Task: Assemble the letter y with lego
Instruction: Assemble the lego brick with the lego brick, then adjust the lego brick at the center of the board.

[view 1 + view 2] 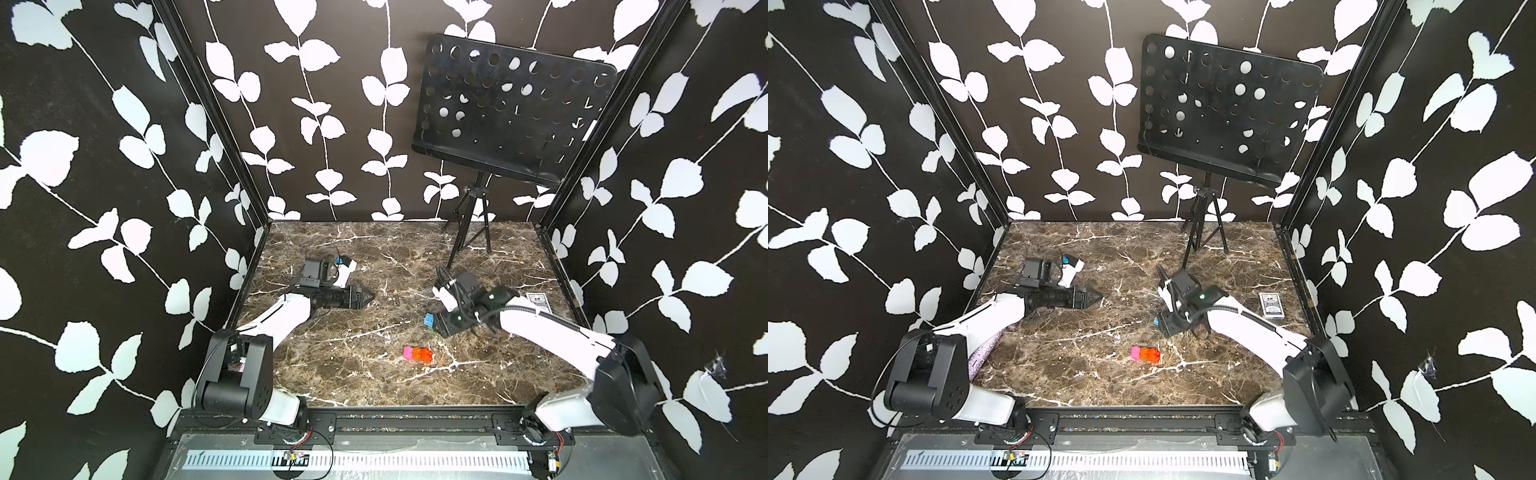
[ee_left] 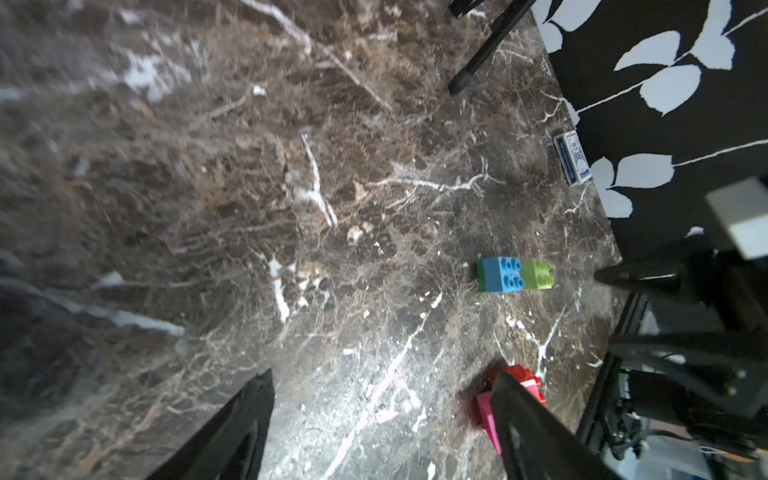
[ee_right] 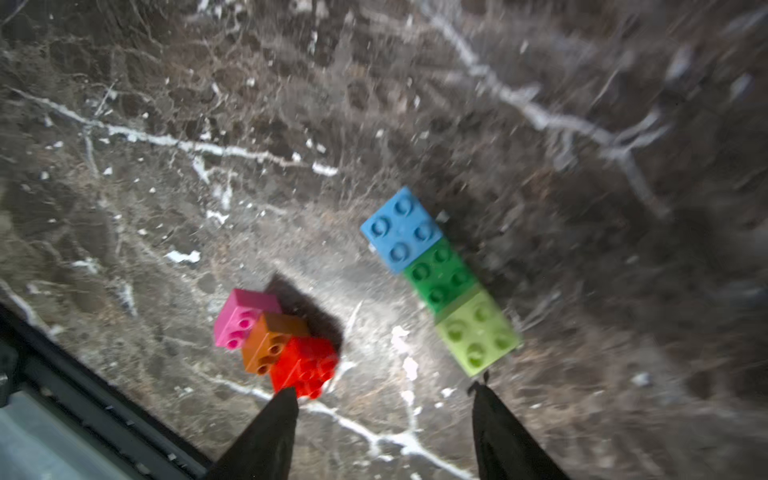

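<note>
As things stand: two lego sub-assemblies are built and lie apart on the marble table (image 1: 332,374); the letter is not yet whole.
Top piece: a long green brick (image 3: 438,274) lies flat, studs up, with a blue brick (image 3: 401,228) pressed onto one end and a pale lime brick (image 3: 478,332) onto the other. Together they read as the crossbar and two tips.
Top piece, place: in both top views, about 3 o'clock from the table's centre, mostly hidden under the right wrist, with only the blue end showing.
Stem: a pink brick (image 3: 245,318), an orange brick (image 3: 270,345) and a red-orange brick (image 3: 305,365) are joined in a row and lie on their side.
Stem, place: about 6 o'clock from the centre and 7 o'clock from the top piece, near it but not touching.
Right gripper (image 3: 384,388): hangs just over the top piece, jaws parted, nothing between them.
Left gripper (image 2: 384,376): at 10 o'clock from the centre, well apart from the bricks, jaws wide and empty.
Left to do, by my reading: pick up the stem and press its red-orange end under the middle of the green brick.
Bystanders: a card box (image 1: 538,301) at 3 o'clock near the table's edge, and a music stand (image 1: 511,108) at 1 o'clock at the back.
</note>
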Robot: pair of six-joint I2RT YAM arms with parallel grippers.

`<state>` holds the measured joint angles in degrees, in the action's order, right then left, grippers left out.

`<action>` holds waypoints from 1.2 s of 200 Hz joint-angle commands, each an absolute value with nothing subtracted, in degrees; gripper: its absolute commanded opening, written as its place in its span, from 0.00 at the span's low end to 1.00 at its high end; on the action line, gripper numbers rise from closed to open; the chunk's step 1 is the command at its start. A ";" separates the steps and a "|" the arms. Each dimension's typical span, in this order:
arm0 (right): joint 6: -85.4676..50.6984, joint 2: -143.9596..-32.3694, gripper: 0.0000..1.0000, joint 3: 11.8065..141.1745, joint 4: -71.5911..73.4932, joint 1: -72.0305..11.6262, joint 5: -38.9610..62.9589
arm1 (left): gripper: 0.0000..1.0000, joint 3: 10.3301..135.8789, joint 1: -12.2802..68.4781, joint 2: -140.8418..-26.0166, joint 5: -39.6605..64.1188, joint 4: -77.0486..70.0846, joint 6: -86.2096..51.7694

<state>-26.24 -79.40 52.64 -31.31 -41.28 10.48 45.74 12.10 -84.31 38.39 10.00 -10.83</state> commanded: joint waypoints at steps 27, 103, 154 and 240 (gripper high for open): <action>-55.03 -75.85 0.70 41.06 -12.33 -47.07 10.55 | 0.84 41.05 12.34 -84.55 37.86 7.47 -14.69; -63.60 -81.46 0.72 37.46 -1.47 -52.46 11.33 | 0.84 39.47 12.48 -83.08 37.44 5.80 -15.64; -62.30 -89.47 0.72 43.76 2.44 -53.00 12.62 | 0.84 38.76 12.48 -82.60 38.77 5.78 -15.60; -57.26 -89.40 0.72 47.81 -1.03 -50.55 12.35 | 0.68 38.99 15.79 -79.97 44.86 16.67 -11.98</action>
